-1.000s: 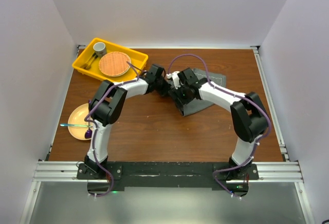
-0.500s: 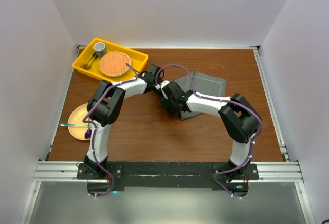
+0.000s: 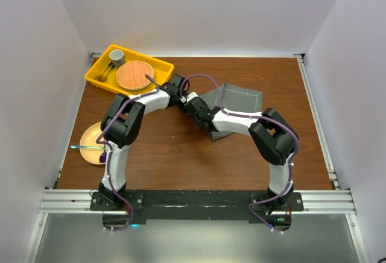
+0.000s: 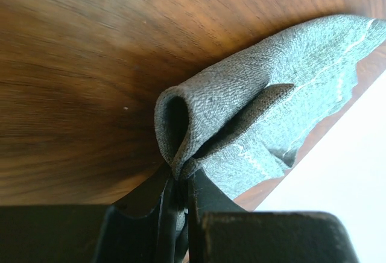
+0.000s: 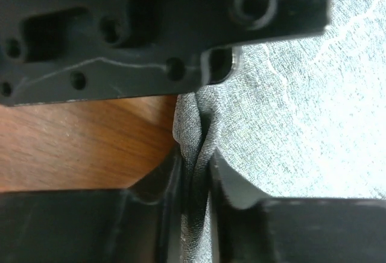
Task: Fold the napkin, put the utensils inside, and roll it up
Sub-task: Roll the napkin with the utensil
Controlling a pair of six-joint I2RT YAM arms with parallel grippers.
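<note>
The grey-green napkin (image 3: 240,101) lies rumpled at the table's middle back, its left edge raised. My left gripper (image 3: 182,96) is shut on a looped fold of the napkin (image 4: 253,88), pinched between its jaws (image 4: 178,178). Right beside it, my right gripper (image 3: 194,106) is shut on a ridge of the same napkin (image 5: 301,124), the cloth squeezed between its jaws (image 5: 196,166). The left gripper's black body (image 5: 151,28) fills the top of the right wrist view. A utensil (image 3: 85,148) with a blue-green handle rests on a small yellow plate (image 3: 91,135) at the left.
A yellow tray (image 3: 158,64) at the back left holds a round wooden plate (image 3: 134,75), a grey cup (image 3: 116,55) and more utensils (image 3: 105,72). White walls enclose the table on three sides. Metal rails run along the right and near edges.
My right gripper has moved left to just beside the left gripper and shut on the napkin's edge. More of the napkin shows behind the right arm. The left gripper keeps its hold.
</note>
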